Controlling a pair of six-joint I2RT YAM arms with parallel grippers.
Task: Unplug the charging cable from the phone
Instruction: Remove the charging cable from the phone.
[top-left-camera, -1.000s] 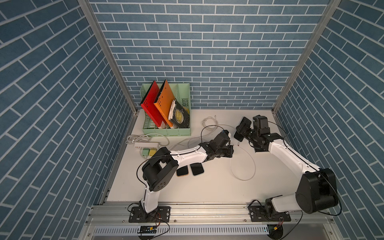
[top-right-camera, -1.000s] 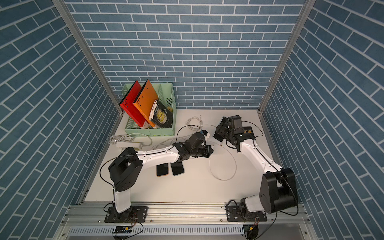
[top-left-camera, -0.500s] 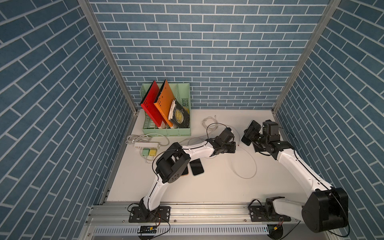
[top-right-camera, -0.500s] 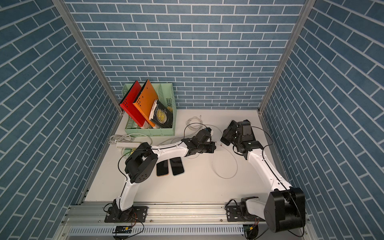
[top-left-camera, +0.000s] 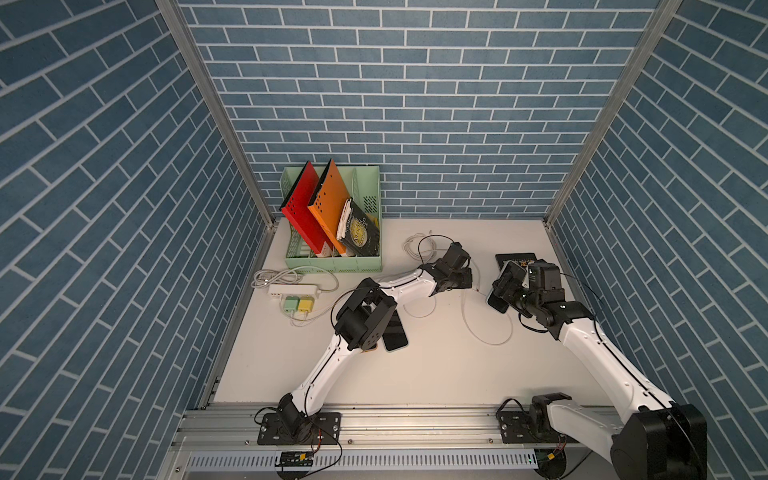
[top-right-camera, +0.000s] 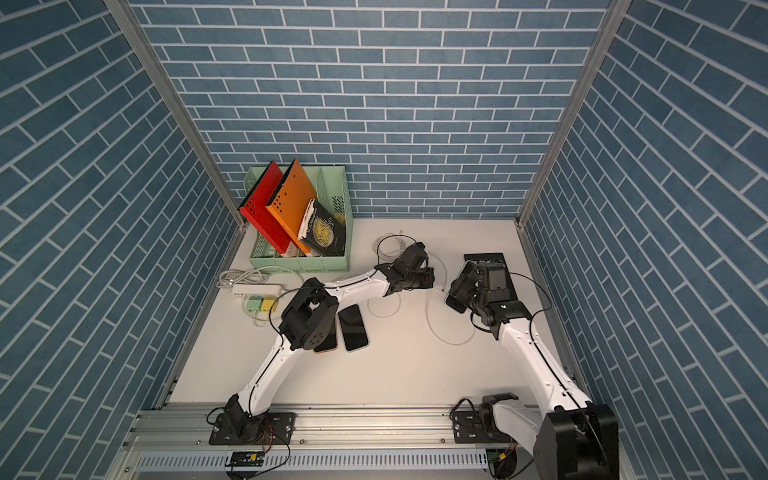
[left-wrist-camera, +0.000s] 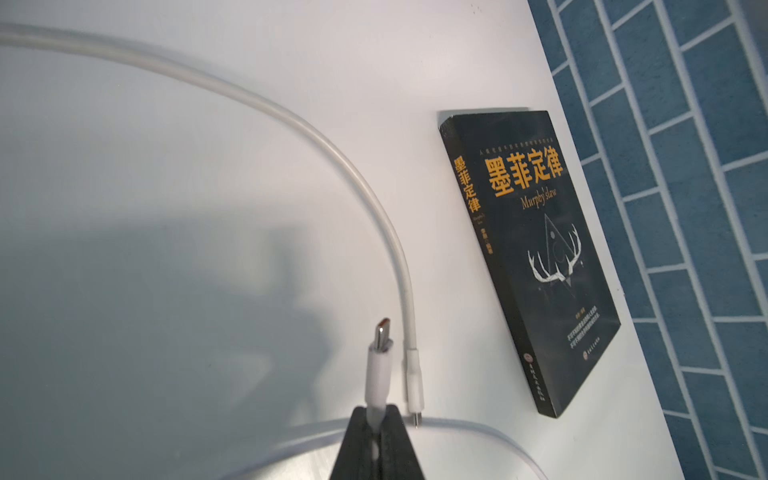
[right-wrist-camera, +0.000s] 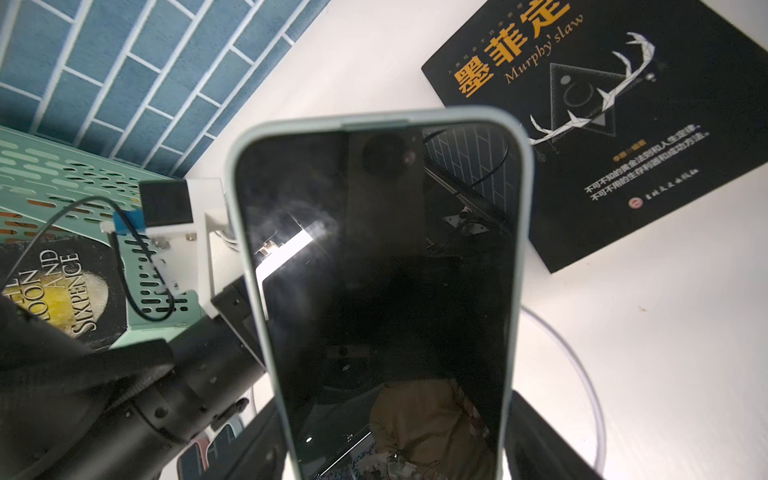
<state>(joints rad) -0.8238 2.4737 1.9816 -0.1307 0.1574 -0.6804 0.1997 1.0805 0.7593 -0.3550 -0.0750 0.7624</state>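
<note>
White tabletop (right-wrist-camera: 685, 311); glossy black, mint-edged phone (right-wrist-camera: 386, 270)

Glossy glass phone (right-wrist-camera: 382, 291); smooth white plastic cable (left-wrist-camera: 378, 370); matt black book (left-wrist-camera: 536, 257) cover.

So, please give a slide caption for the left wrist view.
The left gripper pinches the unplugged white cable near a black book.
</note>
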